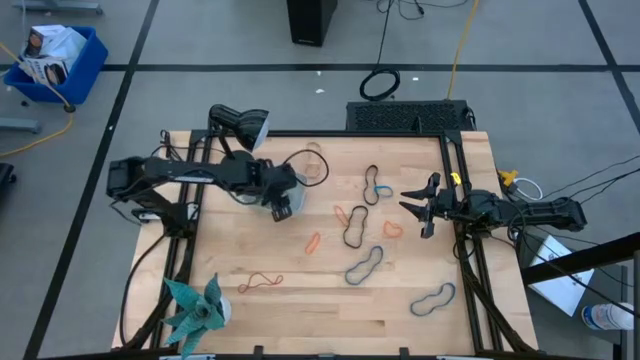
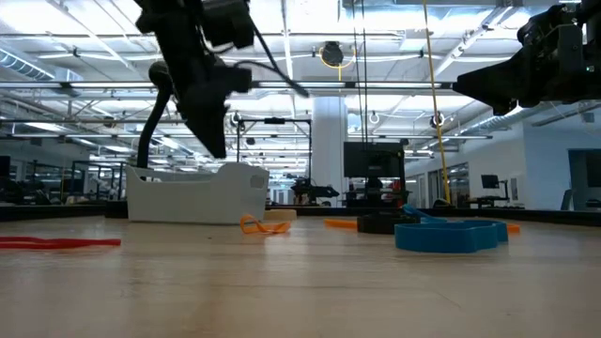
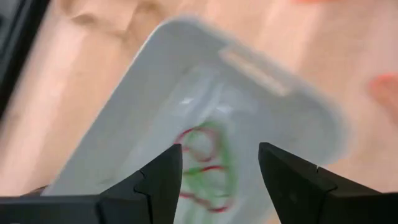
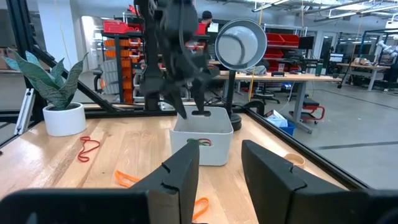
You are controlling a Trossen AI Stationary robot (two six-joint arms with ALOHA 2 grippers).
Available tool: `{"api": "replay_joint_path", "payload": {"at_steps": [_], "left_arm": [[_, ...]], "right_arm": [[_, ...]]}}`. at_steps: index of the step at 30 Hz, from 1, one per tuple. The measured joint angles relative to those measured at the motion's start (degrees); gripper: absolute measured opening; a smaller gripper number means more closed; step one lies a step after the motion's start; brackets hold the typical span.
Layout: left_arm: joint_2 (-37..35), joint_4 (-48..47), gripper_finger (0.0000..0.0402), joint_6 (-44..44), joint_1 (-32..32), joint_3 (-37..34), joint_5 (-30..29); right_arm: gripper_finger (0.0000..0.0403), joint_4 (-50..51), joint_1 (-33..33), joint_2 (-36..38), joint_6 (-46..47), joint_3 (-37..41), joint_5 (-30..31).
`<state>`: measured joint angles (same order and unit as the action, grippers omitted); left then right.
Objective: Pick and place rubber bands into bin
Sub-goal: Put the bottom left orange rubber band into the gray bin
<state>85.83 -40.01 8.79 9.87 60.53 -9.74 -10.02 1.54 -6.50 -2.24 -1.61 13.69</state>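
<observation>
Left gripper (image 3: 217,171) hangs directly over the bin (image 3: 155,74), fingers spread apart, nothing between them. Inside the bin, red and green rubber bands (image 3: 208,165) lie on its floor. In the high view the left gripper (image 1: 281,203) sits mid-bench toward the left side, covering the bin; the low view shows the bin (image 2: 192,197) standing on the bench under the arm.

Right gripper (image 1: 420,207) is near the right edge of the bench, raised off the surface, fingers apart and empty, pointed across toward the bin (image 4: 202,134).

Loose bands still on the bench between the two grippers: black loop (image 1: 372,182), blue band (image 1: 381,191) touching it, orange band (image 1: 347,213), long black loop (image 1: 356,229), small orange one (image 1: 392,229), small orange one (image 1: 314,241), dark blue-grey loop (image 1: 365,265). Toward the front edge: red band (image 1: 259,283) and another blue-grey loop (image 1: 434,298) near the front right corner. Tan band (image 1: 316,166) lies just behind the left gripper.

Other stuff: desk lamp (image 1: 240,124) at the back left corner, potted plant (image 1: 197,310) at the front left corner. Nothing sits between the right gripper and the nearest bands.
</observation>
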Motion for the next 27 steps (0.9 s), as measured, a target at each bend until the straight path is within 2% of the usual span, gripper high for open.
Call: {"api": "replay_joint_path", "payload": {"at_steps": [4, 10, 21, 27], "left_arm": [[-3.93, 0.90, 0.0219, 0.45, -0.84, 0.00, 5.26], [-7.03, 1.89, 0.0220, -0.84, -3.76, 0.00, 4.70], [-4.62, 12.22, 0.0218, -0.98, -12.20, -0.02, 4.28], [-2.76, 14.32, 0.0218, -1.49, -17.22, -0.13, 4.24]], "right_arm": [[0.0116, -0.01, -0.01, 0.00, 0.00, 0.01, 0.00], [0.0116, -0.03, -0.01, 0.00, 0.00, 0.01, -0.01], [0.0116, -0.50, 0.00, 0.00, 0.01, 0.01, -0.02], [0.0116, -0.99, 0.00, -0.04, 0.02, 0.00, -0.19]]}}
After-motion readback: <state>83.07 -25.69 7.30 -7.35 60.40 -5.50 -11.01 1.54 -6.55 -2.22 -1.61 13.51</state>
